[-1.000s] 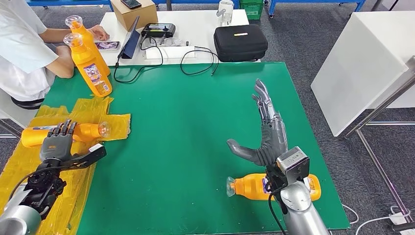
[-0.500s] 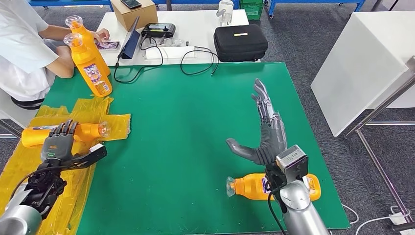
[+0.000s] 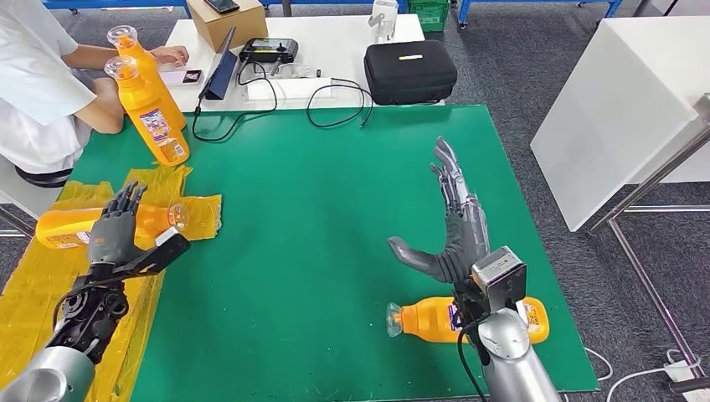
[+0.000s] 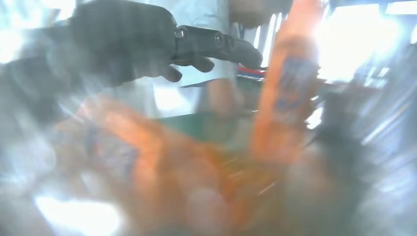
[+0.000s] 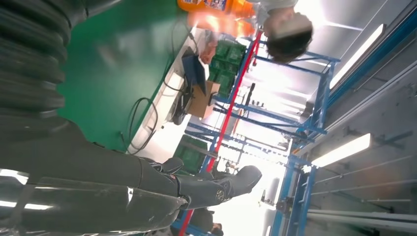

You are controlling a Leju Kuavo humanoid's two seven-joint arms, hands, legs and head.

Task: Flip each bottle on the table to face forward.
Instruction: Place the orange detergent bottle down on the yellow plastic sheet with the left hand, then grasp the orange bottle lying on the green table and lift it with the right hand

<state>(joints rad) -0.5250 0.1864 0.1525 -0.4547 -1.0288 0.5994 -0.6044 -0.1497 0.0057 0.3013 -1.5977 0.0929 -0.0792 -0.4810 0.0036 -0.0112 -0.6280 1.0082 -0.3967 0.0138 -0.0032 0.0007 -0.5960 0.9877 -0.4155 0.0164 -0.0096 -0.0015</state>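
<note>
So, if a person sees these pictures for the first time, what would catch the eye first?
Probably the bright orange bottles against the green table: two upright bottles at the far left by a seated person, one lying bottle on yellow plastic sheets, and another lying bottle near the front edge. The open right robot hand is raised above that last one, and the left robot hand hovers at the bottle on the plastic.
</note>
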